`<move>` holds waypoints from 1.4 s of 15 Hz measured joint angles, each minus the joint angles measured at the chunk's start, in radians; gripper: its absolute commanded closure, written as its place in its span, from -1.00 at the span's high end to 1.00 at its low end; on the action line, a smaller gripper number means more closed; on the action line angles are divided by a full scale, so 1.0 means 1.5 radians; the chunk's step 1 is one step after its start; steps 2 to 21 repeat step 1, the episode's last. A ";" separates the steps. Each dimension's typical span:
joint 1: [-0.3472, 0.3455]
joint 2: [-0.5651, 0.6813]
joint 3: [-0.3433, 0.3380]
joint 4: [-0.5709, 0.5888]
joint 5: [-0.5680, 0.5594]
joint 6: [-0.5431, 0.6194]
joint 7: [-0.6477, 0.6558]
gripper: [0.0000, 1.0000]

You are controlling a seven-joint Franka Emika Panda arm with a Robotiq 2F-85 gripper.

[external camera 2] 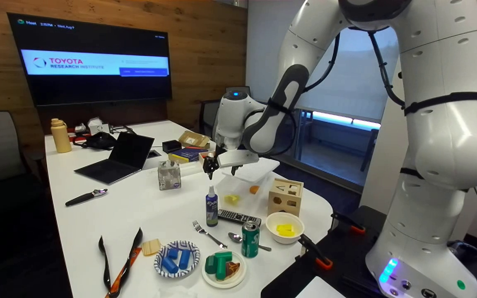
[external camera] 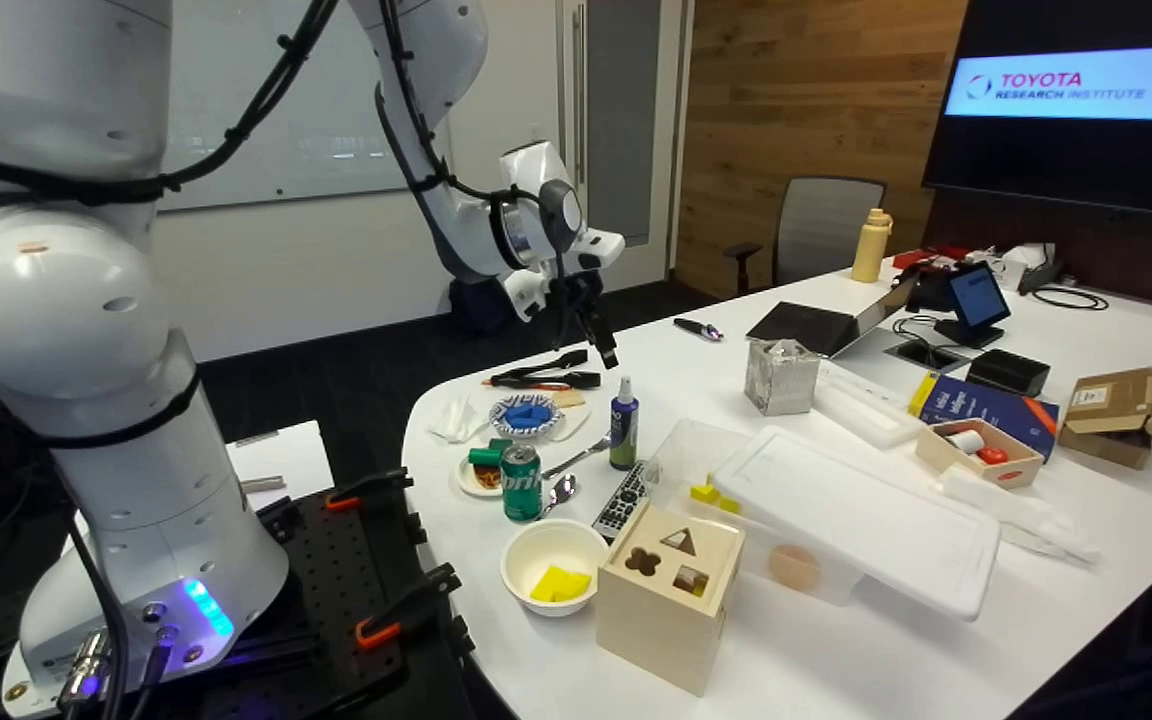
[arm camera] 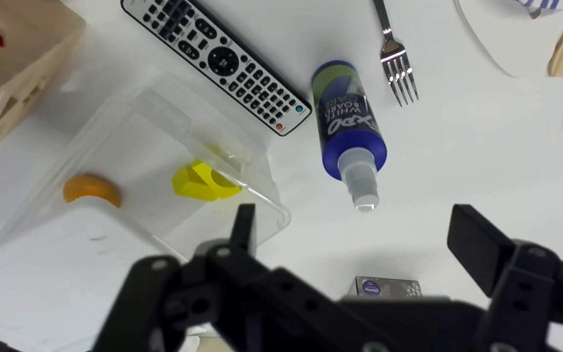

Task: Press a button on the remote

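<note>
Gripper [arm camera: 359,232] up above the table [external camera 2: 139,211], fingers [arm camera: 479,244] spread wide, well apart from the remote. Remote [arm camera: 223,61] lies flat on the table, buttons facing up — red button [arm camera: 279,126] and teal button [arm camera: 299,108] at the end just beside the spray bottle [arm camera: 347,117]; touching or not, can't tell. Spray bottle stands upright, nozzle on top. Along the remote's long side: see-through bin [arm camera: 140,146] holding yellow blocks [arm camera: 203,181] and an orange piece [arm camera: 92,189], white lid [external camera: 856,515] lying tilted across part of it. Wooden box [external camera: 651,630] with shape holes stands near the remote's opposite end, next to a white bowl [external camera: 556,540] holding yellow pieces [external camera: 561,585]. Soda can [external camera 2: 250,239] upright near that bowl, spoon [external camera 2: 235,237] lying just beside it, fork [arm camera: 394,54] near the spray bottle. In an exterior view, patterned bowl [external camera 2: 180,272] holds blue blocks [external camera 2: 184,259] and small plate [external camera 2: 223,284] holds green blocks [external camera 2: 221,267] plus a brown thing [external camera 2: 234,269], hard to make out. Tongs [external camera 2: 130,256] lie near the table edge. Tissue box [external camera 2: 169,176] farther along, near an open laptop [external camera 2: 133,151] — yellow water bottle [external camera: 872,245] standing beyond them in both exterior views. Wall screen [external camera 2: 93,89] reads Toyota Research Institute.
</note>
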 measured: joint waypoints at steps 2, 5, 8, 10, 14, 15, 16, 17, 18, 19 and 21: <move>-0.012 -0.005 0.012 -0.003 0.019 0.000 -0.024 1.00; -0.012 -0.005 0.012 -0.003 0.019 0.000 -0.024 1.00; -0.012 -0.005 0.012 -0.003 0.019 0.000 -0.024 1.00; -0.012 -0.005 0.012 -0.003 0.019 0.000 -0.024 1.00; -0.012 -0.005 0.012 -0.003 0.019 0.000 -0.024 1.00; -0.012 -0.005 0.012 -0.003 0.019 0.000 -0.024 1.00; -0.012 -0.005 0.012 -0.003 0.019 0.000 -0.024 1.00; -0.012 -0.005 0.012 -0.003 0.019 0.000 -0.024 1.00; -0.012 -0.005 0.012 -0.003 0.019 0.000 -0.024 1.00; -0.012 -0.005 0.012 -0.003 0.019 0.000 -0.024 1.00; -0.012 -0.005 0.012 -0.003 0.019 0.000 -0.024 1.00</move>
